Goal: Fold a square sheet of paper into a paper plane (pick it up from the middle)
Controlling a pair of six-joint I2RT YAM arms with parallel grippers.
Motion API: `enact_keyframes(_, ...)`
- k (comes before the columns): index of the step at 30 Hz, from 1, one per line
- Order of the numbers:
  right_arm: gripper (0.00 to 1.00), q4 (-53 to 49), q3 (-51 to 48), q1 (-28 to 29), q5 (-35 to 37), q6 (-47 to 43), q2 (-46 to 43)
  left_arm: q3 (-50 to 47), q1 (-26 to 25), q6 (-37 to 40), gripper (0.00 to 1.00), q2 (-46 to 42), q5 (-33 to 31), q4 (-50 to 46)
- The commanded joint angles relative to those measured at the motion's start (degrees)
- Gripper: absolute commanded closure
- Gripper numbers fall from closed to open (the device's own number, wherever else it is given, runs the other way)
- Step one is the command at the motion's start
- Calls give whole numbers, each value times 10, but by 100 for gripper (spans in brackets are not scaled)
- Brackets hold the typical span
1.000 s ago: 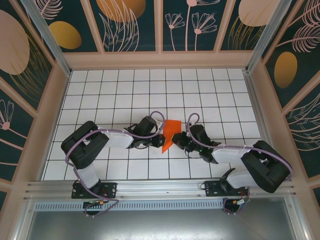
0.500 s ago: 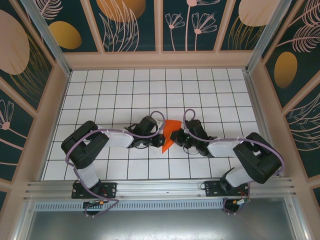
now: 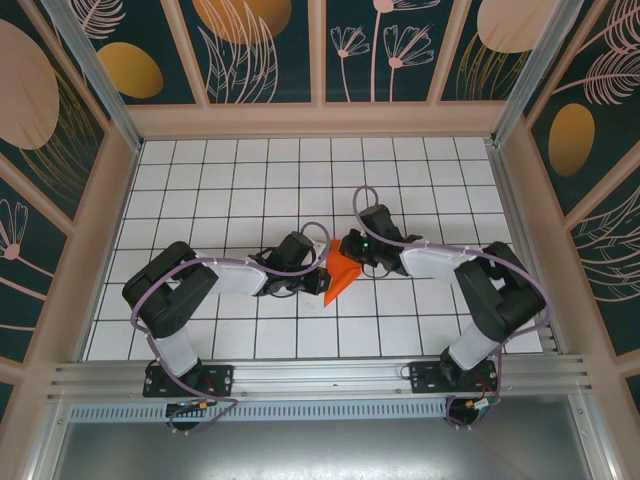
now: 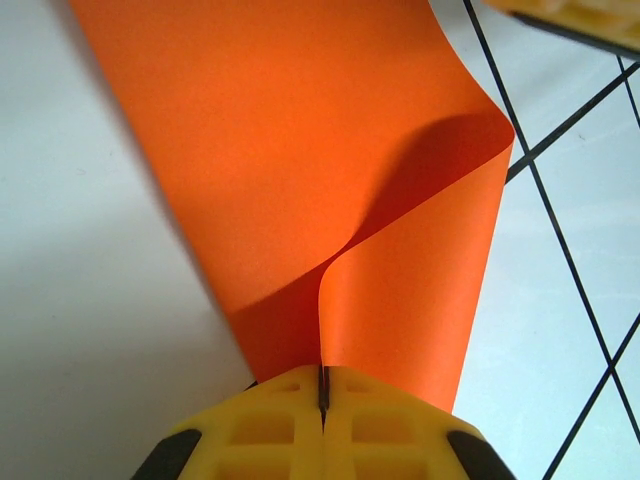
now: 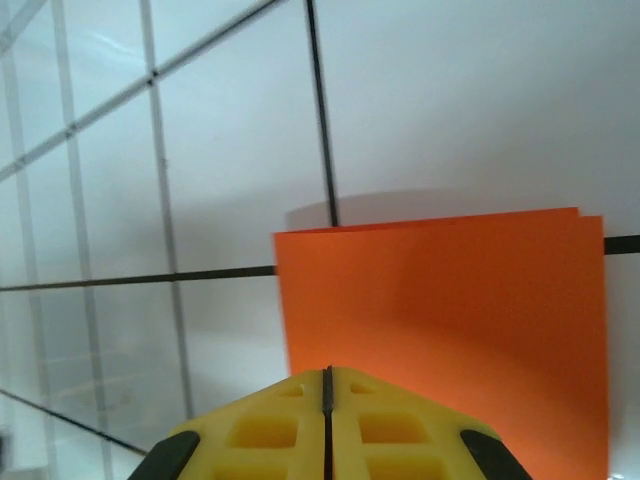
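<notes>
The orange square sheet of paper [image 3: 342, 273] lies folded into a pointed, roughly triangular shape on the white tiles at mid-table. My left gripper [image 3: 321, 274] reaches it from the left. In the left wrist view its yellow fingers [image 4: 270, 425] are shut on an edge of the paper [image 4: 300, 130], which curls up into the seam of the left gripper [image 4: 323, 375]. My right gripper [image 3: 347, 254] sits at the paper's far side. The right wrist view has the right gripper [image 5: 327, 375] shut, nothing in its seam, tips over the folded layers of the paper [image 5: 470, 300].
White tiled table [image 3: 240, 180] with raised walls on three sides. Both forearms lie low across the near half, and the right arm's elbow [image 3: 495, 290] stands at the right. An aluminium rail [image 3: 320, 375] runs along the near edge.
The right gripper has swung from the paper's near right side up to its far side, the forearm following. The left arm has stayed in place, still pinching the paper.
</notes>
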Motion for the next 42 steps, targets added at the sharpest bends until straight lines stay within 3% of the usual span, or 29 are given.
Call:
enact_keyframes(1, 90, -84, 48, 0, 22, -60, 43, 2, 3, 14, 94, 13, -1, -41)
enact_keyframes(14, 91, -110, 90, 5, 5, -108, 132, 15, 3, 19, 94, 3, 0, -48)
enact_keyframes(42, 92, -96, 80, 5, -4, -104, 138, 34, 3, 35, 93, -8, -20, -48)
